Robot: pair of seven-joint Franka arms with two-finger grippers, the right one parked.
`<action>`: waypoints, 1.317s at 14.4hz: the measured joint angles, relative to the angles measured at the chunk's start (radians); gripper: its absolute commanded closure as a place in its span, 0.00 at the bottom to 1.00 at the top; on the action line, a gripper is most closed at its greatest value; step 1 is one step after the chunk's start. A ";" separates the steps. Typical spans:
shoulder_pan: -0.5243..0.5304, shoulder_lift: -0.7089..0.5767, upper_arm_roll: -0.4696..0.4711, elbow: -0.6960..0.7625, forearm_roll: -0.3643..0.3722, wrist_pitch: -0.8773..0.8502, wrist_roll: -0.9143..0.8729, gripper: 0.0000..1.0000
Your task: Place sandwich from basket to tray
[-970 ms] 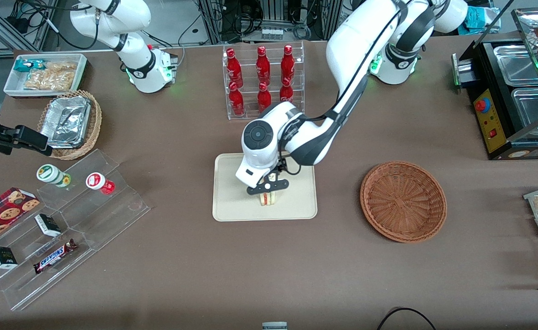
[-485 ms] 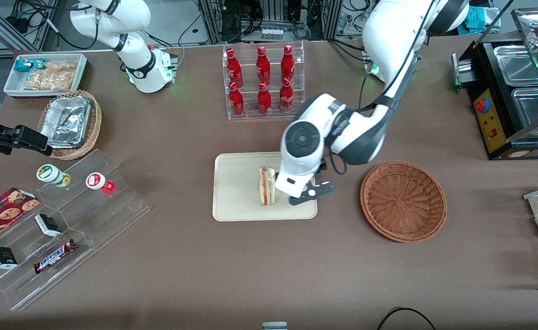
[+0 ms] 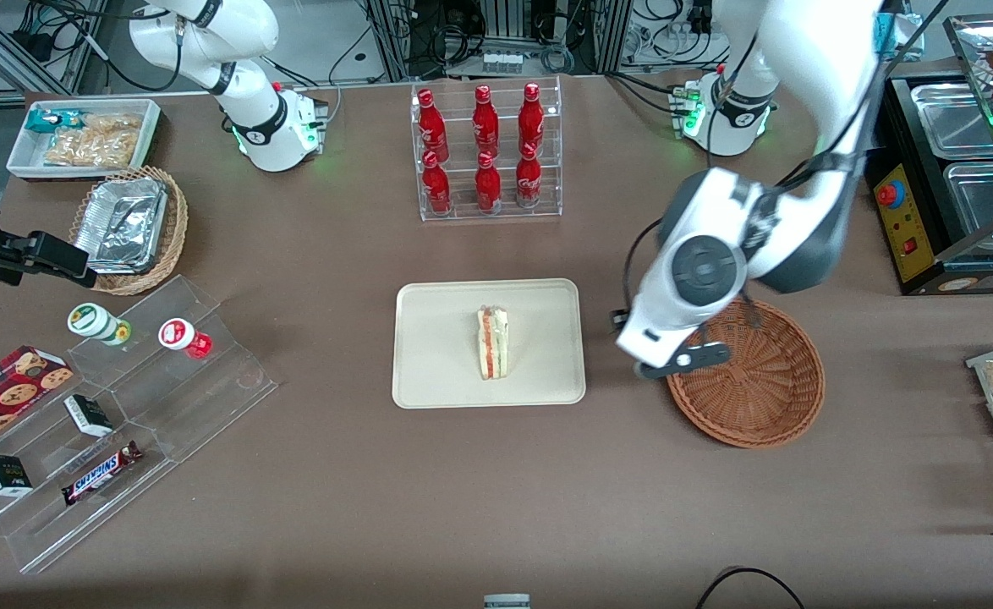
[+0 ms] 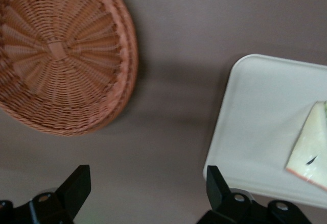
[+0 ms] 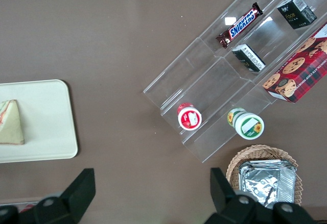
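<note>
The only writing that reads clearly is on the SNICKERS bar (image 3: pixel 96 474), lying in the clear stepped display (image 3: pixel 116 423) toward the parked arm's end of the surface (image 3: pixel 336 507); its white lettering also shows in the right wrist view. Beside it sit a red box of chocolate-chip cookies (image 3: pixel 2 396) and two small dark cartons (image 3: pixel 89 414) whose print is too small to read. Six red bottles (image 3: pixel 484 144) with white script stand in a clear rack; the script cannot be made out.

The sandwich (image 3: pixel 493 342) rests on the tray (image 3: pixel 437 372), on its side near the tray's middle, its red and green filling edge showing. The basket (image 3: pixel 759 397) holds nothing and sits apart from the tray, toward the working arm's end.

The hand (image 3: pixel 684 359) hovers over the basket's rim nearest the tray, fingers (image 4: pixel 76 185) spread wide with nothing between them. A second ago it was down on the tray at the sandwich; half a second ago it had lifted just beside the sandwich; it has since swung clear to the basket, while the sandwich has stayed put.
</note>
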 measured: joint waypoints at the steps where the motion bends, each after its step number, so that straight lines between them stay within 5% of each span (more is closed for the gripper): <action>1: 0.027 -0.053 0.000 -0.052 -0.003 -0.001 0.048 0.00; 8: 0.219 -0.330 0.002 -0.210 -0.006 -0.117 0.376 0.00; 13: 0.362 -0.394 0.003 -0.125 -0.005 -0.208 0.605 0.00; 19: 0.384 -0.390 0.008 -0.016 0.038 -0.210 0.623 0.00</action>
